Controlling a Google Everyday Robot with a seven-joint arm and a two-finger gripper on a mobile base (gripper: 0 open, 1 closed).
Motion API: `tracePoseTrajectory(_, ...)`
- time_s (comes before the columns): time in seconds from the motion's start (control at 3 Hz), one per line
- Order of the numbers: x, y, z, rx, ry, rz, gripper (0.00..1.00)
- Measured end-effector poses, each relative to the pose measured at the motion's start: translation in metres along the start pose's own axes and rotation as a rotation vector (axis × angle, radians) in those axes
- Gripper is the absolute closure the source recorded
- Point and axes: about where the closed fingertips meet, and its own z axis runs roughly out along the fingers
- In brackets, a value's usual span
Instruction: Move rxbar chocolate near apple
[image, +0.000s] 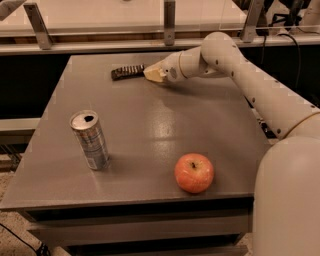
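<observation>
The rxbar chocolate (127, 72) is a thin black bar with white text, lying flat near the far edge of the grey table (150, 120). My gripper (150, 74) reaches in from the right and sits at the bar's right end, touching or just meeting it. The apple (194, 172) is red-orange with a dark stem dimple. It stands near the table's front edge, right of centre, far from the bar and the gripper.
A silver drink can (90, 139) stands upright at the front left of the table. My white arm (260, 85) crosses the table's far right corner. A rail with metal posts (169, 22) runs behind the table.
</observation>
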Motion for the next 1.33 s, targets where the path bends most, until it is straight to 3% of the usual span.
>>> tracePoseTrajectory(0.67,0.0,0.0,0.0,0.0,0.0,-0.001,1.0)
tracePoseTrajectory(1.0,-0.042,0.015,-0.019,0.01,0.013,-0.158,1.0)
tracePoseTrajectory(1.33,-0.042,0.015,-0.019,0.01,0.013,-0.158,1.0)
